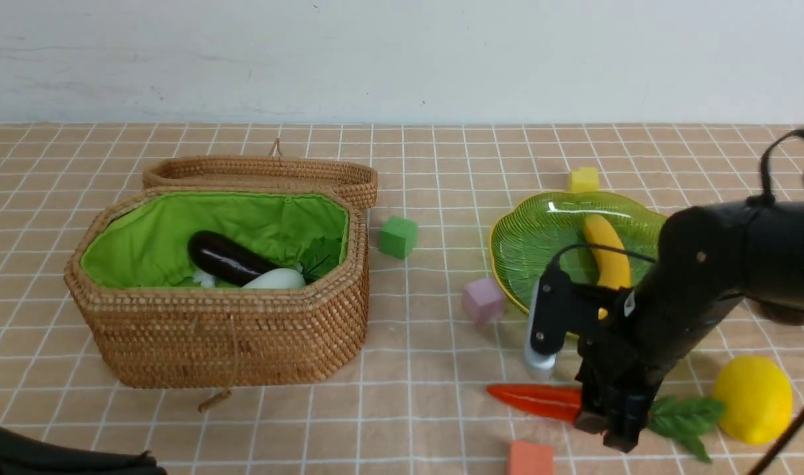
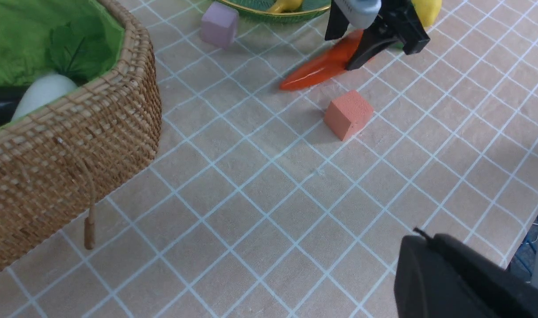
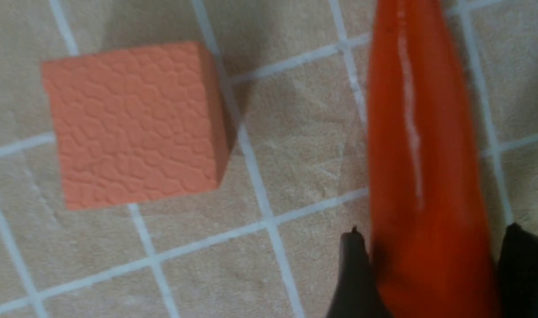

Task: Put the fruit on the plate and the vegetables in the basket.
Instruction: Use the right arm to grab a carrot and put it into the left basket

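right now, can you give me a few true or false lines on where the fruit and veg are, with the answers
1. The banana lies on the plate. True.
2. The lemon is in the basket. False: it sits on the table, to the right of the carrot's leaves.
3. The carrot is already in the basket. False: it lies on the table, with the fingers of the right gripper on either side of it.
4. The eggplant and the radish are both inside the basket. True.
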